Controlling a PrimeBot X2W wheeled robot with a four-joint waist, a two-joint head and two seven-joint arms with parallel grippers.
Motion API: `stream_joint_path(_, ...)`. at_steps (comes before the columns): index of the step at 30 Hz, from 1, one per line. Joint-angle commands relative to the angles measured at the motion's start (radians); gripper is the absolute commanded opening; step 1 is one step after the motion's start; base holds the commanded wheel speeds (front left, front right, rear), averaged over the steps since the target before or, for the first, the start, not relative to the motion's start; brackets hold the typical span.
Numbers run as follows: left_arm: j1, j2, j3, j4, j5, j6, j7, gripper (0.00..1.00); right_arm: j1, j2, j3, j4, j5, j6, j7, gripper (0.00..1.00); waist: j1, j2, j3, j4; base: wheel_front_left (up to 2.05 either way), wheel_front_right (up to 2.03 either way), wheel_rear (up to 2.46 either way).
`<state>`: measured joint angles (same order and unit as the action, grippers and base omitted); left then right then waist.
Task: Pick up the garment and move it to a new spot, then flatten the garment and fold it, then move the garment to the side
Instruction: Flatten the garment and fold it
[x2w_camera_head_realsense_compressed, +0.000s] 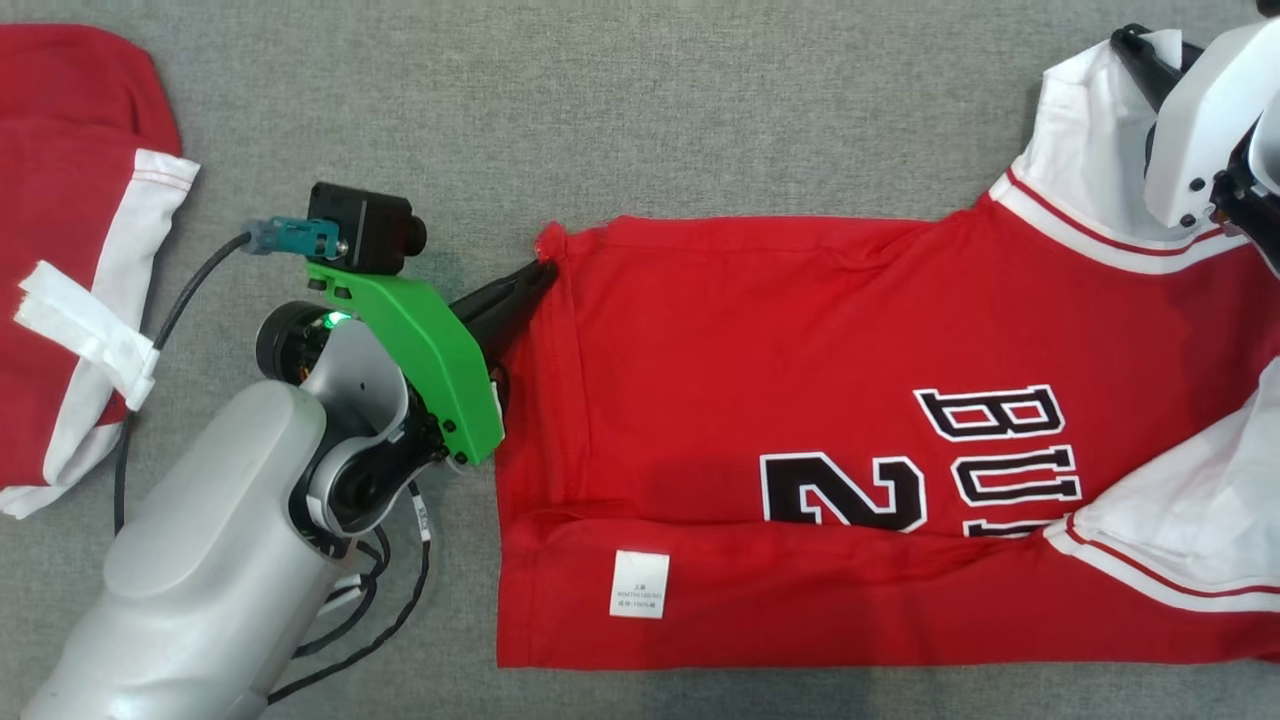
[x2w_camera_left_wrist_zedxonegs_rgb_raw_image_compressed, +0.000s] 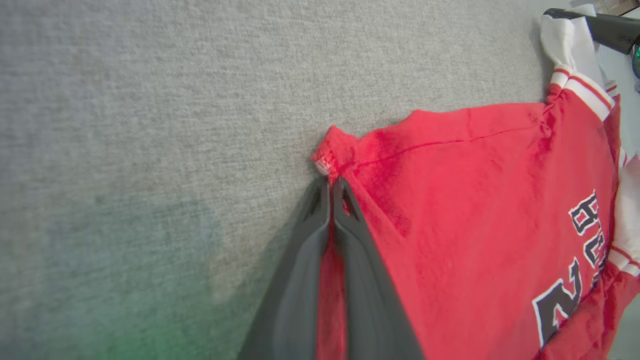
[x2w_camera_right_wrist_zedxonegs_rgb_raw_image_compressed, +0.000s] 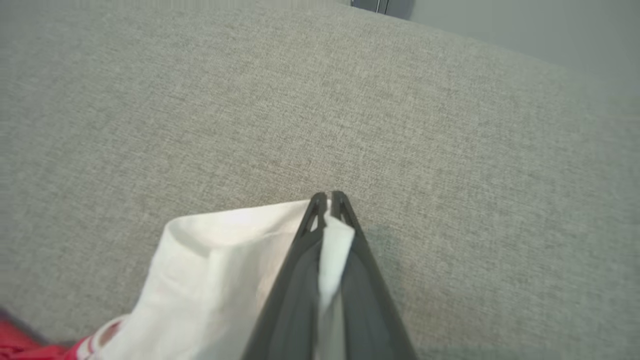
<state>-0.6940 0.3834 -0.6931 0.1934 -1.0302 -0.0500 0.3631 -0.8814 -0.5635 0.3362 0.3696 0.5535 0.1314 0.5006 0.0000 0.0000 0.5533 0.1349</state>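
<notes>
Head camera overhead; wrist cameras close, sharing the garment (x2w_camera_head_realsense_compressed: 760, 330).

Bright, even light; jaws blur close up, soft greenish shadow beside them.

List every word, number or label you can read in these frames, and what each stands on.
"BU": black letters printed on the red jersey; the next letter is cut off by a fold.
"2": black digit on the jersey beside the letters; anything further is under the fold.
White tag on the jersey: print too small to read.
</notes>
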Motion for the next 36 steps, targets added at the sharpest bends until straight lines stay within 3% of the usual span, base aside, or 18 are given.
stream_joint_path(1, 0.025, 0.004, -0.004, 0.006, 0.004, 0.001, -0.005, 0.00, 0.011, -0.004, -0.001, 0.002, 0.008, -0.001, -0.026, 0.00, 0.0000, 0.0000, -0.027, -0.022, 0.00, 0.00, 0.00)
stream_joint_path(13, 0.122, 0.076, 0.071, -0.076, -0.007, 0.042, -0.105, 0.00, 0.110, -0.039, -0.021, -0.078, 0.062, -0.001, -0.193, 0.00, 0.0000, 0.0000, -0.162, -0.067, 0.00, 0.00, 0.00)
stream_joint_path(21, 0.275, 0.125, 0.083, -0.215, -0.014, 0.082, -0.155, 0.00, 0.371, -0.071, -0.137, -0.253, 0.103, -0.001, -0.250, 0.00, 0.0000, 0.0000, -0.264, -0.096, 0.00, 0.00, 0.00)
stream_joint_path(25, 0.381, 0.139, 0.093, -0.285, -0.021, 0.126, -0.199, 0.00, 0.567, -0.022, -0.248, -0.370, 0.105, -0.001, -0.260, 0.00, 0.0000, 0.0000, -0.290, -0.118, 0.00, 0.00, 0.00)
stream_joint_path(29, 0.484, 0.138, 0.100, -0.318, -0.042, 0.157, -0.241, 0.00, 0.763, 0.076, -0.337, -0.454, 0.078, -0.001, -0.266, 0.00, 0.0000, 0.0000, -0.298, -0.132, 0.00, 0.00, 0.00)
stream_joint_path(36, 0.570, 0.111, 0.119, -0.265, -0.069, 0.168, -0.304, 0.00, 0.927, 0.217, -0.353, -0.475, 0.050, -0.001, -0.284, 0.00, 0.0000, 0.0000, -0.298, -0.151, 0.00, 0.00, 0.00)
